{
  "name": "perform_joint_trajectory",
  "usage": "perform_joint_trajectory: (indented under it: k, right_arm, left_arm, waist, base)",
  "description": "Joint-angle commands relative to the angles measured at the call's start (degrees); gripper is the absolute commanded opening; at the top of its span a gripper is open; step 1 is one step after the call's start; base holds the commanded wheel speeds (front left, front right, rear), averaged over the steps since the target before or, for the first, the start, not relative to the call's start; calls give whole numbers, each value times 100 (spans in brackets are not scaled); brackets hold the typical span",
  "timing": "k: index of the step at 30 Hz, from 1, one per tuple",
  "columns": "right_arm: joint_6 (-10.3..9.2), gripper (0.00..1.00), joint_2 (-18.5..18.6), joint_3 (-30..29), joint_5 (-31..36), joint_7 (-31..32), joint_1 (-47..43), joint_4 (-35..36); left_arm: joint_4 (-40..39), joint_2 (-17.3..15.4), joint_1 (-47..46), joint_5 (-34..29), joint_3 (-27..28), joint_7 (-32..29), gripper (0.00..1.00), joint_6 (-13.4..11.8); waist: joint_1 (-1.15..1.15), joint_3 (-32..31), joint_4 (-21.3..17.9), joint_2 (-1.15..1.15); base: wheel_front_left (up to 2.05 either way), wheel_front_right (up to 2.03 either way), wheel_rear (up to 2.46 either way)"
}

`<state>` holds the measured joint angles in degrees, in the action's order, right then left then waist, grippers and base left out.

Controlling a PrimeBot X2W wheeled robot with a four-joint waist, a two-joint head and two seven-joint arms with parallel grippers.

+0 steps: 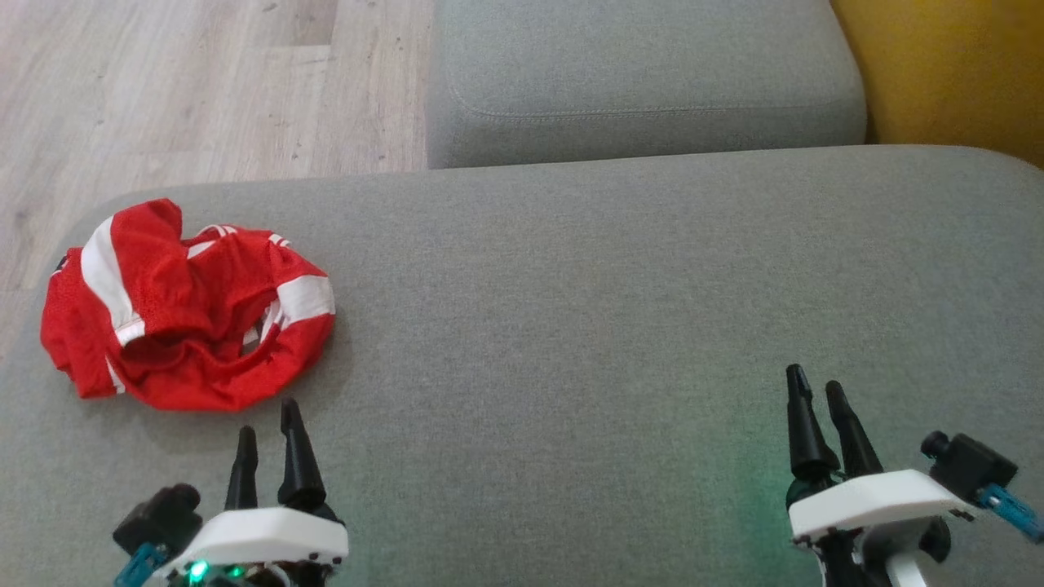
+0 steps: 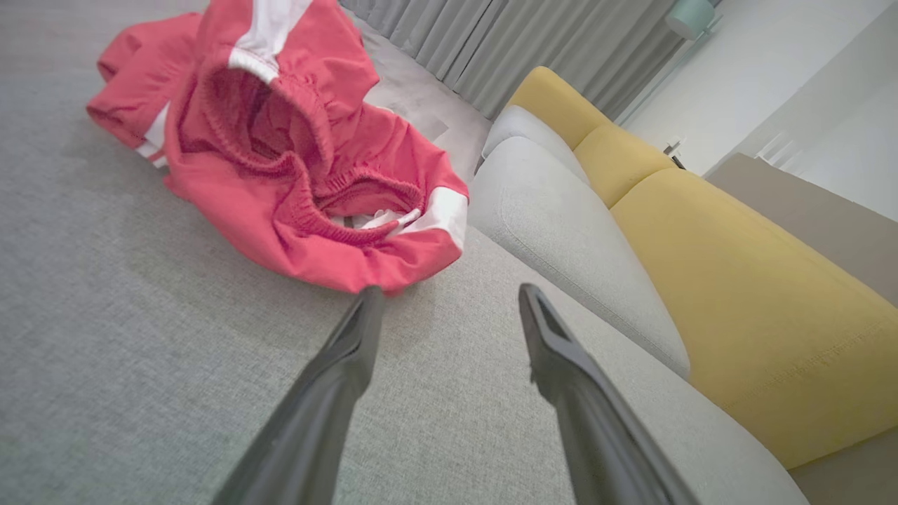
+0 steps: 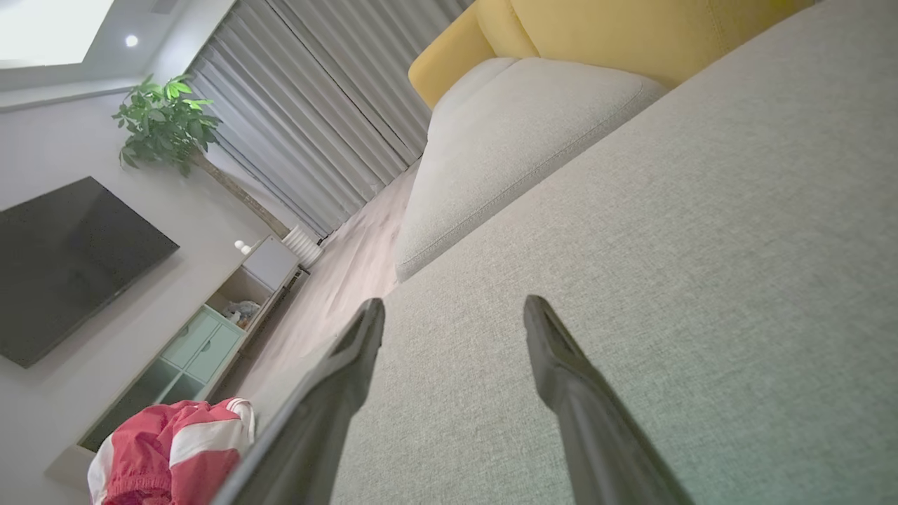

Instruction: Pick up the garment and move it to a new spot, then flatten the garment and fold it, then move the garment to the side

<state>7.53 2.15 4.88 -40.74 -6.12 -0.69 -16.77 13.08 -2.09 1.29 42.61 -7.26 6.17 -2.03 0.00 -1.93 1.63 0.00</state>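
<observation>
Garment (image 1: 188,306) lies crumpled, its true shape hidden.

We saw a wide grey cushion (image 1: 620,310) spreading across the foreground, with a smaller grey cushion (image 1: 644,73) lying just beyond it and a yellow backrest (image 1: 946,65) at their right. Pale wood flooring (image 1: 179,90) ran along the left. In the right wrist view we made out grey pleated curtains (image 3: 316,119), a leafy green plant (image 3: 165,119) beside them, a dark television (image 3: 63,266) on the wall, and a low cabinet (image 3: 203,344) with pale green doors beneath it.
</observation>
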Motion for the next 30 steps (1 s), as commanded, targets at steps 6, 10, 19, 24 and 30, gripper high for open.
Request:
perform_joint_trajectory:
  k: [6, 10, 19, 24, 30]
  right_arm:
    - [-3, 100, 52, 165, 598, -174, 241, 212]
    - [-3, 100, 54, 207, 947, -242, 247, 172]
    - [-3, 100, 59, 145, 1697, -394, 246, 117]
    - [-3, 100, 61, 146, 2083, -478, 260, 80]
    - [-4, 100, 63, 157, 2444, -562, 264, 47]
  left_arm:
    - [-192, -57, -177, -568, -4, 173, 100, -113]
    - [-182, -59, -177, -877, -58, 240, 100, -155]
    - [9, -64, -192, -1539, -208, 392, 100, -60]
    - [52, -66, -247, -1894, -226, 476, 100, -57]
    - [32, -69, -259, -2273, -271, 560, 100, -131]
  waist:
    - [0, -39, 19, 0]
    - [0, -57, 17, 0]
    - [0, -68, 7, 0]
    - [0, -68, 8, 0]
    - [0, -75, 3, 0]
  base:
    - [0, 0, 0]
    - [0, 0, 0]
    - [0, 0, 0]
    - [0, 0, 0]
    - [0, 0, 0]
